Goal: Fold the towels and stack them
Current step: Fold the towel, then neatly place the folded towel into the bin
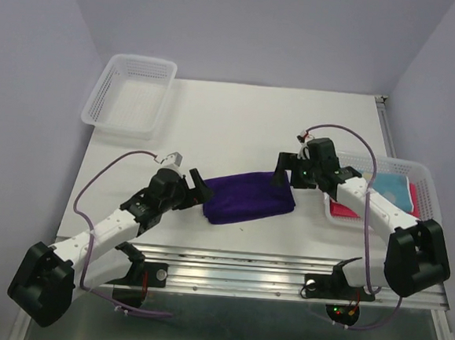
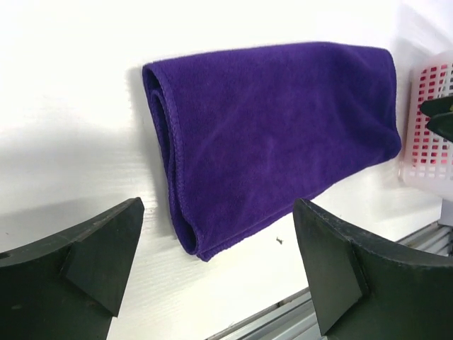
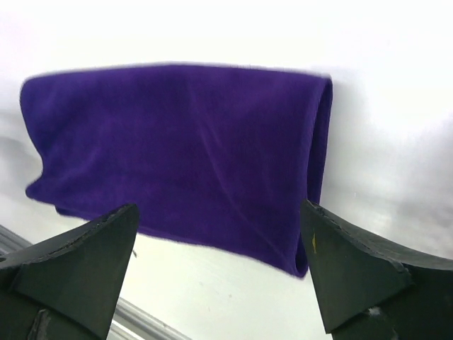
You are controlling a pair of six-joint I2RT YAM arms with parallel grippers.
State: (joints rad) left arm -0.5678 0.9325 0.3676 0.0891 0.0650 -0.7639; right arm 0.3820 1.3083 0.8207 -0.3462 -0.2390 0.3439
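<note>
The dark purple towel (image 1: pixel 249 197) is soft and fuzzy. It is folded over into a long shape, with layers showing at its left end. It lies flat on the white table (image 1: pixel 239 124), in the middle, near the front edge. The left gripper (image 1: pixel 202 185) is just beside its left end. The right gripper (image 1: pixel 282 173) is at its right end. Both grippers have their fingers spread wide and hold nothing

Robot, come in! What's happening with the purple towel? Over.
Left end effector open, right end effector open, neither holding. Purple towel folded flat between them. Basket at far right, not blocking.
</note>
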